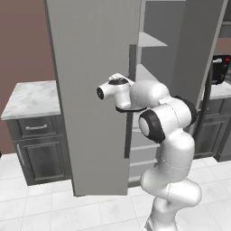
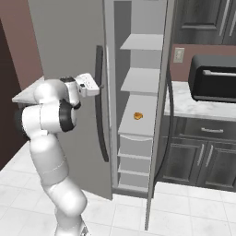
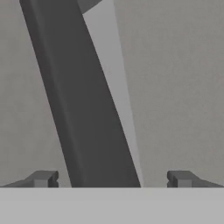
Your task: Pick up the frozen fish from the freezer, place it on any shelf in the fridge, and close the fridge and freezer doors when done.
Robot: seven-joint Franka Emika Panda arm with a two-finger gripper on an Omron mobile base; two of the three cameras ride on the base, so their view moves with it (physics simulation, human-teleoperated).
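Tall grey side-by-side unit, narrow grey fridge compartment (image 2: 138,101) open at centre of right base view, opaque grey shelves stacked inside. Small orange lump (image 2: 138,115) sits on 3rd shelf down. Whether this is the frozen fish can't be made out. Wide flat grey freezer door (image 1: 92,90) fills centre-left of left base view; long dark curved vertical handle (image 3: 83,100) runs tilted through hand view, centre-left. Gripper (image 3: 113,178) released, 2 dark fingertips (image 3: 43,178) spread wide either side of handle, not clamping it. Black microwave (image 2: 213,78) on marble counter, right edge.
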